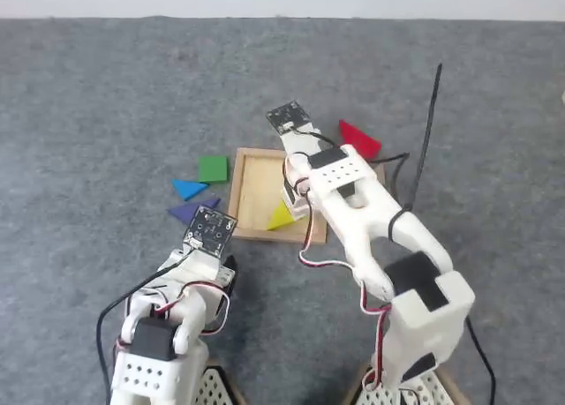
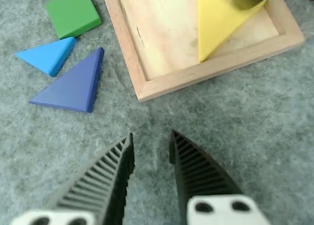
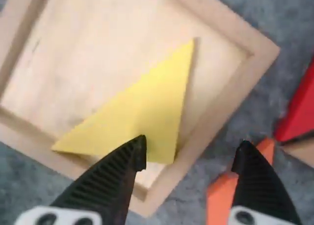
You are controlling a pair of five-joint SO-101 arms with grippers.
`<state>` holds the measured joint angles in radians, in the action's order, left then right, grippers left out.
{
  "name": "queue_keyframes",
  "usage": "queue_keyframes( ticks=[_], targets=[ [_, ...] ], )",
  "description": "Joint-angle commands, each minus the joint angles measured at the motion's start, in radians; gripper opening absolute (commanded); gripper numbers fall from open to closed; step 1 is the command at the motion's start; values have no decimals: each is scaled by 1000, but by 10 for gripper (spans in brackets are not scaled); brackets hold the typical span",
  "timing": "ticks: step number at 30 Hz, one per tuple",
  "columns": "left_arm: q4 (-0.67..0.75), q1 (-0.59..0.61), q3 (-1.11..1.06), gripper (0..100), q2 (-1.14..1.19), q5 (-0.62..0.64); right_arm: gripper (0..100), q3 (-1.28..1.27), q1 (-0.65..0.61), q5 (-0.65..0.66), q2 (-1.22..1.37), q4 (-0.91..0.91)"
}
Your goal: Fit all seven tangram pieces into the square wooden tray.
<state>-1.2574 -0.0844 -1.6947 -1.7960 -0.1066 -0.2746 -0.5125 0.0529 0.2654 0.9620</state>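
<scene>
The square wooden tray (image 1: 252, 171) lies mid-table, and a yellow triangle (image 1: 281, 216) rests inside it against its near right corner. My right gripper (image 3: 191, 146) hangs open just above that corner; one finger is over the yellow triangle's (image 3: 142, 112) edge, the other is outside the tray's rim (image 3: 216, 122). My left gripper (image 2: 152, 144) stands slightly open with nothing between its fingers, low over the carpet short of the tray's near edge (image 2: 216, 68). A green square (image 2: 72, 12), a light blue triangle (image 2: 49, 56) and a dark blue triangle (image 2: 73, 85) lie left of the tray.
A red triangle (image 1: 359, 139) lies beyond the tray's right side, and an orange piece (image 3: 221, 195) sits on the carpet beside the rim under my right gripper. A black cable (image 1: 428, 131) runs up past the right arm. Grey carpet covers the table.
</scene>
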Motion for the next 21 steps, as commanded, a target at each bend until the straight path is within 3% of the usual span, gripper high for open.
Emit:
queue_keyframes(
  ticks=[1,12,21],
  targets=[
    [-3,8,12,116,-17,9,277,95,-10,12,76,16],
    [-3,8,12,116,-17,9,277,456,-165,9,262,166],
    [-3,8,12,116,-17,9,277,789,-219,9,498,278]
  ],
)
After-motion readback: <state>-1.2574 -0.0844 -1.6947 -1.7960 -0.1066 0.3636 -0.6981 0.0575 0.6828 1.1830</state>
